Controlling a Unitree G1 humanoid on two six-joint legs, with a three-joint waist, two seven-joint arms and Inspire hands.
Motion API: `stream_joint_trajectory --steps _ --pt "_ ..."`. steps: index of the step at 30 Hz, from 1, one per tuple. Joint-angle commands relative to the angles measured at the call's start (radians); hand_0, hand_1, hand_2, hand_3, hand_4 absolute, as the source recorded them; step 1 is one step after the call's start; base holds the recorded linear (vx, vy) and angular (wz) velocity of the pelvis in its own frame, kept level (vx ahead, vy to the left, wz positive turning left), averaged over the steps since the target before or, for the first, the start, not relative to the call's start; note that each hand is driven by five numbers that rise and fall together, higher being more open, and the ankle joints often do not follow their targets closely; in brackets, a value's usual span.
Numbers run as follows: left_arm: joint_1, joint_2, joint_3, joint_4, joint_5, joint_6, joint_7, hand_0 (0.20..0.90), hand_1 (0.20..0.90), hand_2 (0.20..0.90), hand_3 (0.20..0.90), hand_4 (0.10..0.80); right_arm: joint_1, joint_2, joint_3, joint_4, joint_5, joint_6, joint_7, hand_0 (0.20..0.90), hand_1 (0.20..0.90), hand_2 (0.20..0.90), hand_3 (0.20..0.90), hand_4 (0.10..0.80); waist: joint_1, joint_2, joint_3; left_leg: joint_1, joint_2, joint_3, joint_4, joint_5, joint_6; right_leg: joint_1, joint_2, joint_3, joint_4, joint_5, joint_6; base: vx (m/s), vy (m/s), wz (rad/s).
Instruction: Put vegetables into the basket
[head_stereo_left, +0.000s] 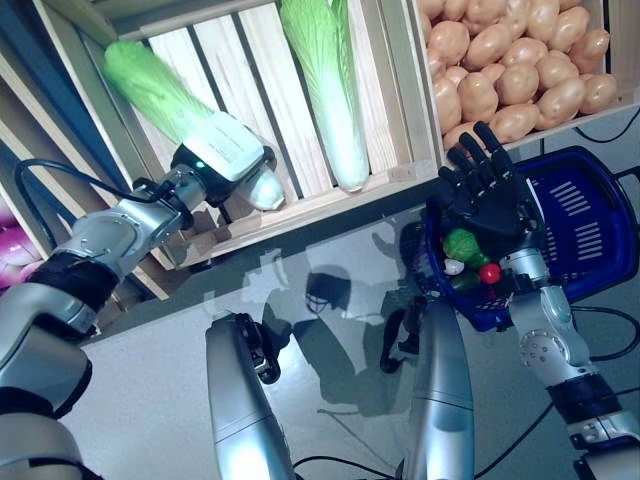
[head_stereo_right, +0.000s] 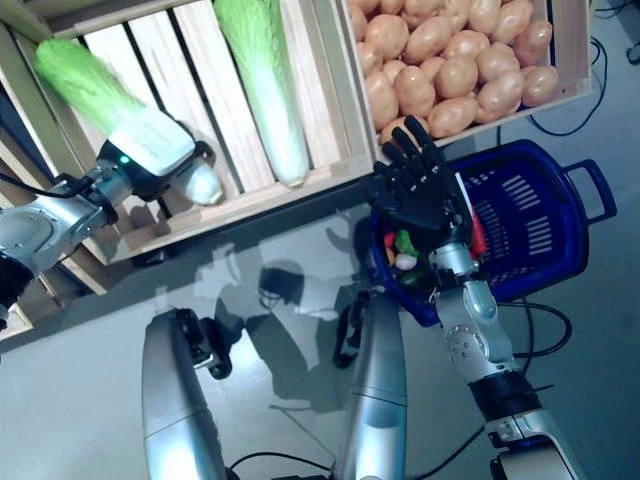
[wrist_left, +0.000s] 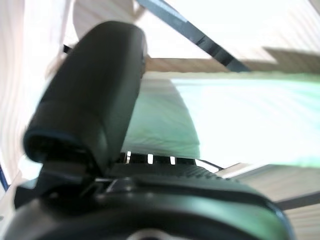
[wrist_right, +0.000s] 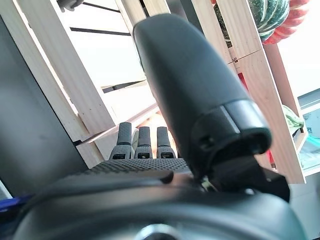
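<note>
My left hand (head_stereo_left: 205, 182) reaches into a wooden crate (head_stereo_left: 330, 197) of the stand and is just starting to close round the white lower end of a long green napa cabbage (head_stereo_left: 150, 82). In the left wrist view my thumb (wrist_left: 90, 90) lies against the cabbage (wrist_left: 240, 115). My right hand (head_stereo_left: 490, 195) hovers over the left rim of the blue basket (head_stereo_left: 590, 235) on the floor, with its fingers (wrist_right: 140, 140) straight and nothing in it. In the basket lie a green vegetable (head_stereo_left: 462, 244), a small red round one (head_stereo_left: 489, 273) and a small white one (head_stereo_left: 455, 267).
The wooden stand's slanted crates run along the back, right behind the basket. A second napa cabbage (head_stereo_left: 330, 90) lies in the same crate to the right of the first one. Grey floor (head_stereo_left: 330, 290) lies in front of the stand.
</note>
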Motion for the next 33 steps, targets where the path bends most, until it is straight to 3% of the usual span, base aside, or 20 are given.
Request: stream_joint_trajectory --steps 1,10,16,22,27,28,33 --pt "0.053 0.004 -0.005 0.107 -0.01 -0.001 -0.051 0.3 0.3 0.3 0.3 0.4 -0.016 0.036 -0.12 -0.11 -0.001 -0.058 0.007 0.9 0.9 0.9 0.9 0.8 -0.01 -0.002 -0.013 0.011 0.022 0.03 -0.06 -0.011 -0.009 0.016 -0.035 -0.01 -0.019 0.051 0.066 0.073 0.003 -0.03" --pt "0.126 0.012 0.053 0.068 -0.076 -0.033 0.028 0.3 0.3 0.3 0.3 0.4 0.002 0.065 -0.123 -0.116 -0.013 -0.03 0.012 0.9 0.9 0.9 0.9 0.8 -0.011 0.006 -0.044 0.098 0.029 0.048 -0.099 0.004 0.002 0.095 -0.029 -0.019 -0.064 0.064 0.06 0.032 0.006 -0.06" --pt "0.131 -0.009 0.063 0.075 -0.122 -0.057 0.14 0.3 0.3 0.3 0.3 0.4 -0.008 0.082 -0.099 -0.091 -0.027 -0.065 0.04 0.9 0.9 0.9 0.9 0.8 -0.017 0.013 -0.066 0.203 0.031 0.087 -0.178 0.015 0.005 0.202 -0.02 -0.041 -0.159 0.083 0.053 -0.001 0.0 -0.01" --pt "0.128 -0.034 0.079 0.064 -0.195 -0.089 0.231 0.3 0.3 0.3 0.3 0.4 -0.026 0.096 -0.082 -0.075 -0.033 -0.077 0.05 0.9 0.9 0.9 0.9 0.8 -0.017 0.021 -0.097 0.359 0.005 0.131 -0.334 0.052 -0.001 0.351 -0.004 -0.065 -0.323 0.124 0.054 0.011 -0.001 0.04" --pt "0.17 -0.037 0.131 0.029 -0.297 -0.112 0.275 0.3 0.3 0.3 0.3 0.4 0.008 0.11 -0.081 -0.072 -0.041 -0.077 0.066 0.9 0.9 0.9 0.9 0.8 -0.006 0.028 -0.138 0.485 -0.015 0.141 -0.482 0.084 0.001 0.466 -0.004 -0.066 -0.451 0.155 0.057 0.058 -0.005 0.0" --pt "0.185 -0.041 0.151 0.025 -0.317 -0.12 0.282 0.3 0.3 0.3 0.3 0.4 0.015 0.116 -0.079 -0.069 -0.053 -0.073 0.068 0.9 0.9 0.9 0.9 0.8 -0.004 0.03 -0.15 0.51 -0.015 0.154 -0.532 0.119 0.013 0.486 -0.004 -0.075 -0.494 0.189 0.047 0.034 -0.008 0.01" --pt "0.256 -0.07 0.248 0.005 -0.361 -0.191 0.327 0.3 0.3 0.3 0.3 0.4 0.036 0.128 -0.056 -0.052 -0.176 -0.087 0.066 0.9 0.9 0.9 0.9 0.8 0.011 0.032 -0.194 0.621 -0.023 0.173 -0.623 0.123 0.015 0.587 -0.019 -0.094 -0.577 0.203 0.05 0.073 -0.004 -0.05"
